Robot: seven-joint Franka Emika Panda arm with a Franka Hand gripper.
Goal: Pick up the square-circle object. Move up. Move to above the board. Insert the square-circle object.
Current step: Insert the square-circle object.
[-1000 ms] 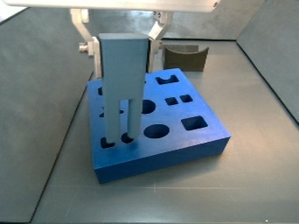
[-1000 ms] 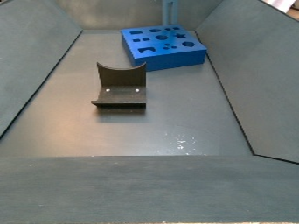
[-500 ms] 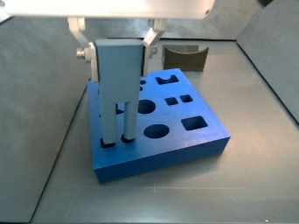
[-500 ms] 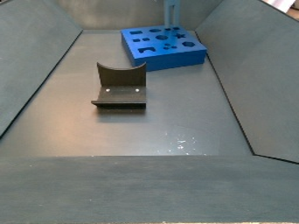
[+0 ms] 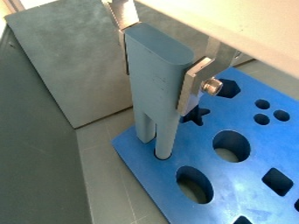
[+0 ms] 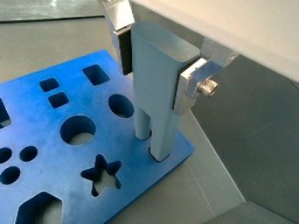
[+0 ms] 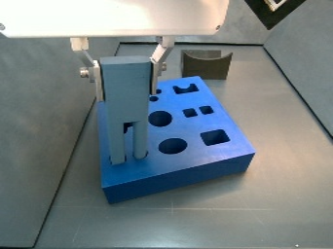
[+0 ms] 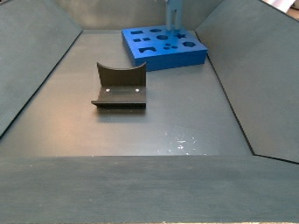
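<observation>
You see the gripper (image 7: 125,55) clamped on the square-circle object (image 7: 124,102), upright over the board (image 7: 208,146), toward its 9 o'clock edge. Its pegs reach the board; they are entering holes in it. The gripper body is cut off.

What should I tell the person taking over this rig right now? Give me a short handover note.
Gripper: jaws shut on the square-circle object, over the board's edge.
Square-circle object: upright, its pegs entering holes in the board.
Board: flat on the floor; the dark notched block sits apart from it, untouched.
Done: pick, lift, move over the board.
Left: finish pushing it down, then release; how deep it sits I cannot tell.
</observation>
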